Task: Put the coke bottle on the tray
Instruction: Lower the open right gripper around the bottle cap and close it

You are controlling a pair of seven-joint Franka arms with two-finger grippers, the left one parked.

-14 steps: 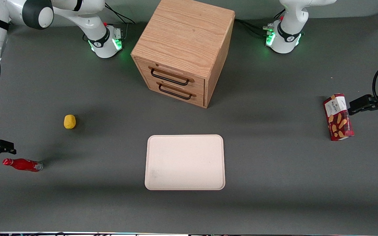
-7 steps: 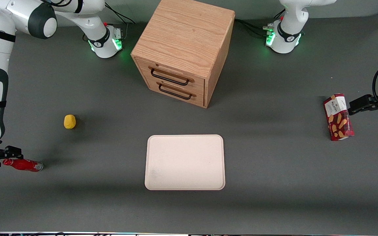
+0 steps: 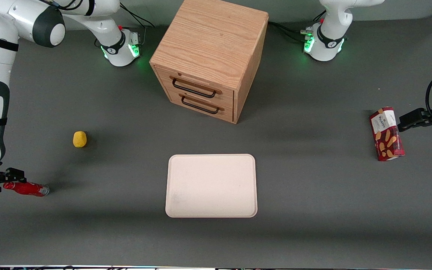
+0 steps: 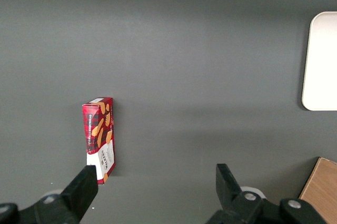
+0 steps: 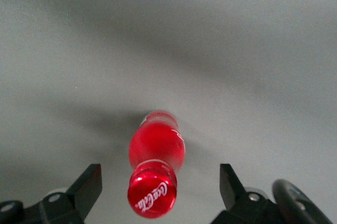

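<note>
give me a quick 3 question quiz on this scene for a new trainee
1. True or false: the coke bottle already lies on the tray.
2. How do the fingers of the gripper stand?
A. open, one on each side of the bottle's cap
B. shut on the cap
C. shut above the yellow object
3. Which thing lies nearest the parked arm's end of the table?

Key:
1. False: it stands upright on the table, toward the working arm's end.
2. A
3. The red snack box.
</note>
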